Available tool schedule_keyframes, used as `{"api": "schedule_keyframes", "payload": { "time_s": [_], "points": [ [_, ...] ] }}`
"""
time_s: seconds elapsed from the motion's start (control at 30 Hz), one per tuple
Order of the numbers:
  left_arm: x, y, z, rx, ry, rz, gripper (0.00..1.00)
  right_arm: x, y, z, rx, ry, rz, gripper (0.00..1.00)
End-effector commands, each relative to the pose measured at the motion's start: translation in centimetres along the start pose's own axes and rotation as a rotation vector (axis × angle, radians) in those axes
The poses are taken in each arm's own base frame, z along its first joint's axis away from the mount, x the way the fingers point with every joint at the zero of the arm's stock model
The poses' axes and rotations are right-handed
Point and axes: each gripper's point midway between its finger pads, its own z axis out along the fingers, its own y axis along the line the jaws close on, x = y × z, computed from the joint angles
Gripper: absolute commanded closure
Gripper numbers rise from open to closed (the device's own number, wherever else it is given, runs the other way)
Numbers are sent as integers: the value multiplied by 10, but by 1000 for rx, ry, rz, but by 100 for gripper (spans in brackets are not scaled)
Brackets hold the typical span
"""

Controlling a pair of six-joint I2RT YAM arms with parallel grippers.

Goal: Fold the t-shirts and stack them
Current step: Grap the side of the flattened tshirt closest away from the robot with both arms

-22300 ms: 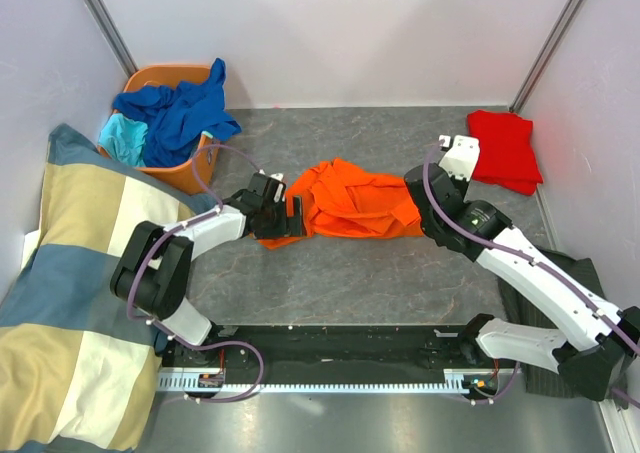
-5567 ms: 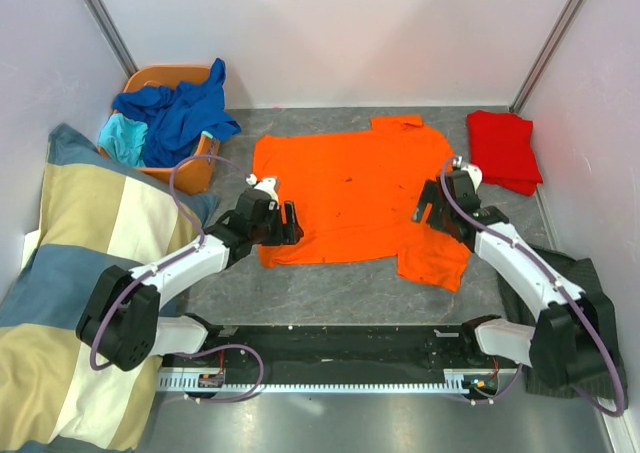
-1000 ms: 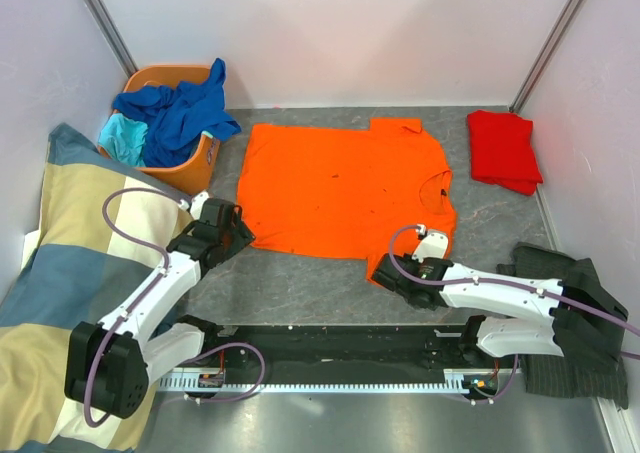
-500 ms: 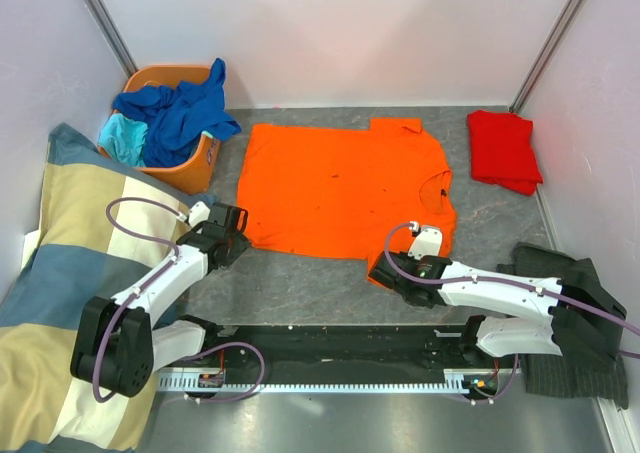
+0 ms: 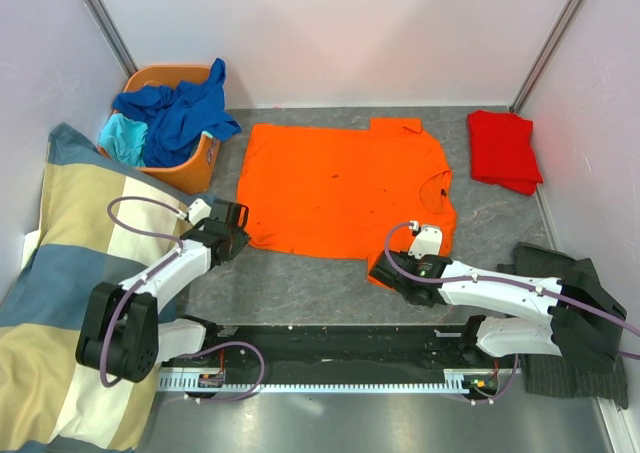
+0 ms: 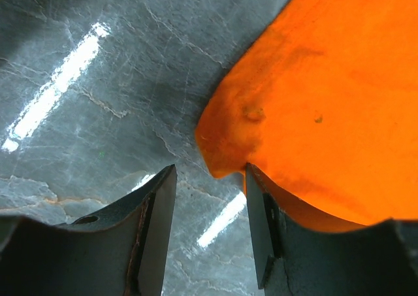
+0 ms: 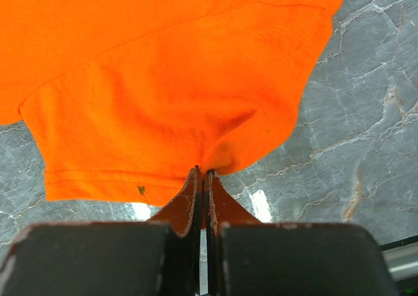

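**A:** While the right gripper (image 7: 202, 173) stays pinched shut on the orange shirt's (image 5: 340, 188) near-right sleeve hem, has anything shifted?

**B:** Since a second ago, the left gripper (image 6: 209, 175) has come in to that shirt's near-left corner. Its jaws stand a narrow gap apart, with the corner at their tips and unclamped.

**A:** And the count?

**B:** Four shirts. The orange one lies flat mid-table, and one red shirt (image 5: 503, 150) lies folded far right. One blue shirt (image 5: 185, 108) and one turquoise shirt (image 5: 125, 138) are heaped in the single basket (image 5: 205, 165), far left. Two grippers. One blanket (image 5: 70, 303), left.
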Motion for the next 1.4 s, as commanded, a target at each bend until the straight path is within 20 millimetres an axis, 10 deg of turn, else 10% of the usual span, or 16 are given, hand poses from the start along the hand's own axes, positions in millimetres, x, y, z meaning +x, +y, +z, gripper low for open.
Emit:
{"api": "schedule_keyframes", "payload": {
  "time_s": [0.0, 0.33, 0.47, 1.37],
  "points": [
    [-11, -11, 12, 6, -44, -74, 46, -13, 9, -3, -14, -27, 14, 100],
    [-3, -8, 30, -43, -25, -46, 60, -14, 8, -3, -13, -23, 16, 100],
    [-4, -9, 33, -49, -25, -29, 98, -14, 6, -2, -11, -25, 20, 100],
    [-81, -72, -29, 156, -201, 269, 98, -128, -24, -13, 79, -207, 173, 100]
  ]
}}
